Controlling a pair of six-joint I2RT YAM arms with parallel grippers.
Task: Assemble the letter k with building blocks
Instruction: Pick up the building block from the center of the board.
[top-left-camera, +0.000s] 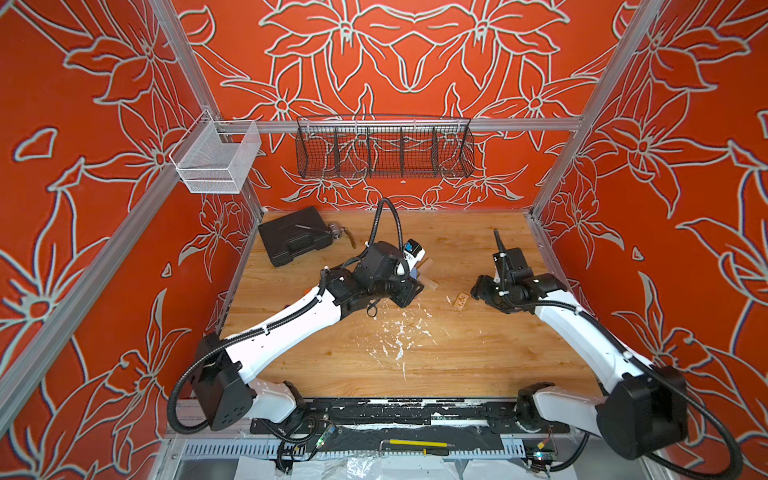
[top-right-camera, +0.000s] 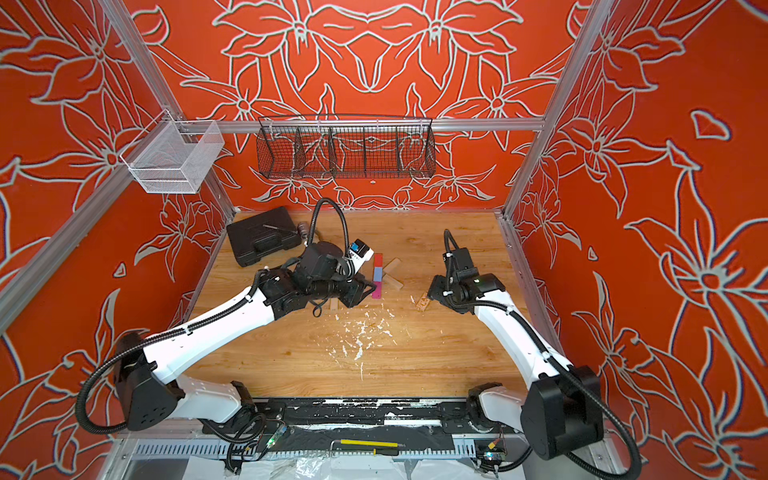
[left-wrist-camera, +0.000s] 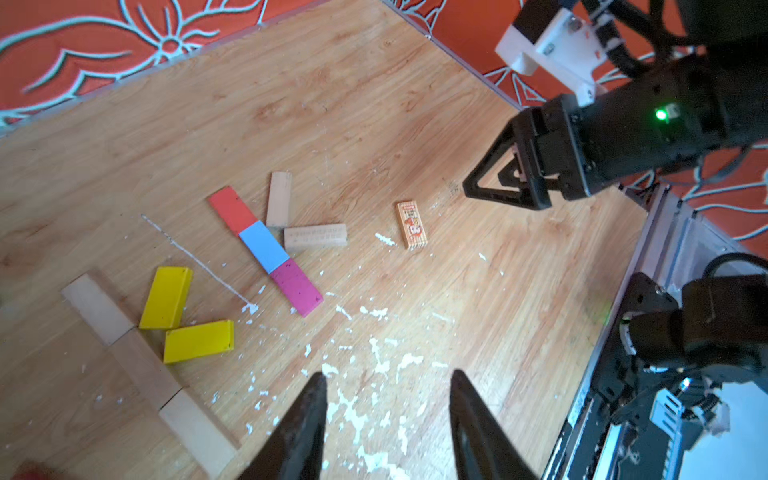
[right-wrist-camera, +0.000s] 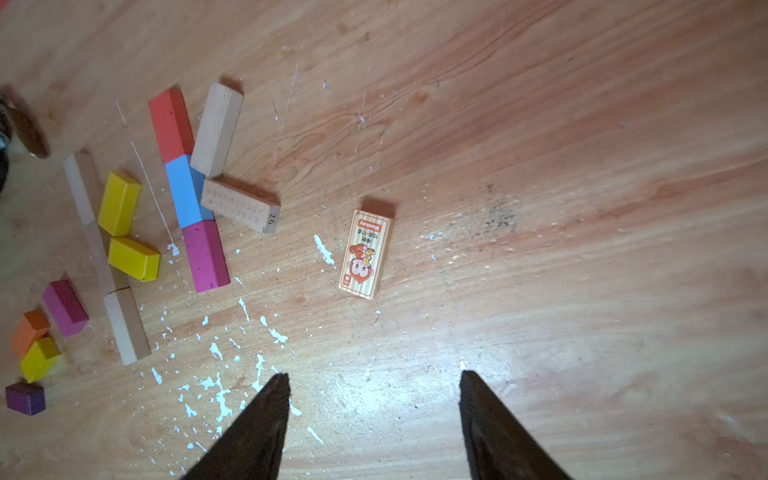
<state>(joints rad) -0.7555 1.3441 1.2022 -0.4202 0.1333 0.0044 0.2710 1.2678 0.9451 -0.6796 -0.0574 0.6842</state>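
Left tool and right tool stand open, empty. Mid-frame in a top view the K looks laid. Next likely means squaring a pale arm or lifting the printed block.

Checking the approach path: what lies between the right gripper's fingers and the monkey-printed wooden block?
Only bare wooden tabletop with tiny white paint flecks lies between the right gripper and the monkey-printed wooden block; the right wrist view shows it.

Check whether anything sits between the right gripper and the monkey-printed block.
Nothing visible does. The right gripper hangs open, and only bare table lies between its fingers and the monkey-printed block.
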